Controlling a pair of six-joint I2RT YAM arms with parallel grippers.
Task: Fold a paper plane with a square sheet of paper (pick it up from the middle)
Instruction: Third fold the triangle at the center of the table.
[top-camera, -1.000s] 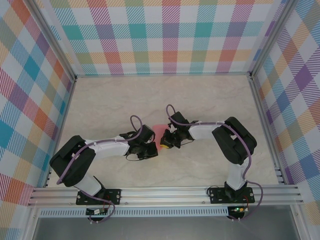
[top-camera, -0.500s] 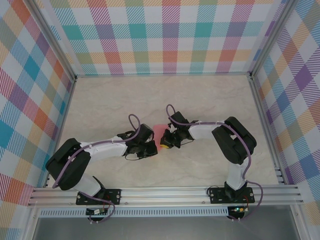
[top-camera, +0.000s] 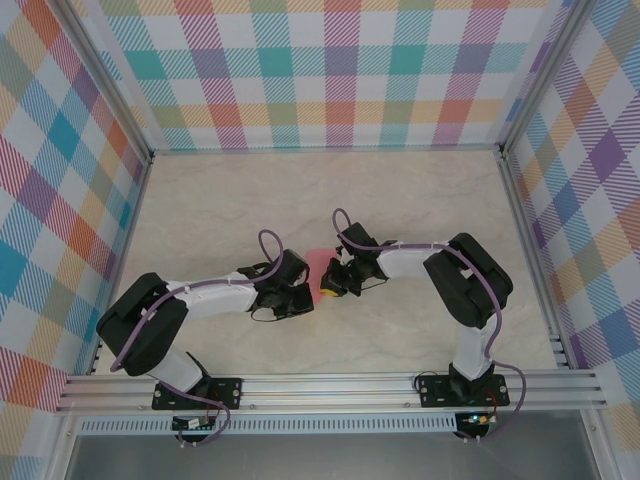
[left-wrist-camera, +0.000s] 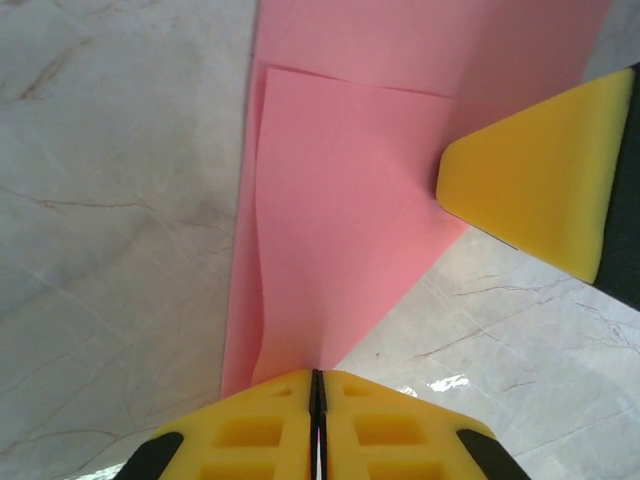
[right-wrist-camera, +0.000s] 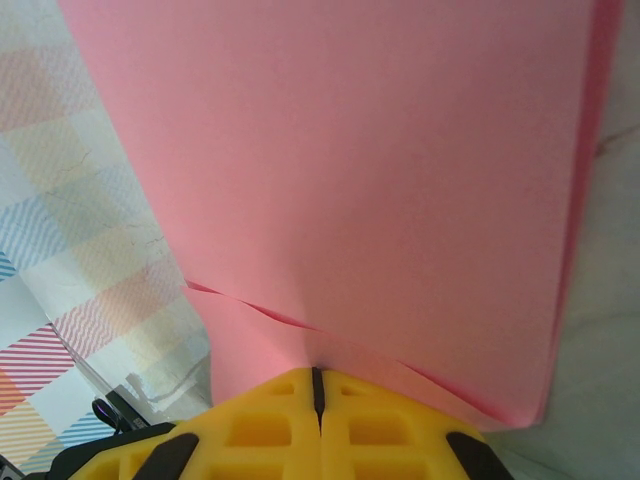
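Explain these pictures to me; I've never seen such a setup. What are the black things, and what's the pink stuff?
Two black robot arms are bolted at the near edge of a marble-look table, walled with plaid panels. One picture looks down from above; the other two come from cameras on the wrists, so the yellow shapes at their bottom are each arm's own fingers. The pink thing is the square sheet of paper, partly folded. The left gripper is slightly open at a pointed end and the right gripper is shut on another edge.
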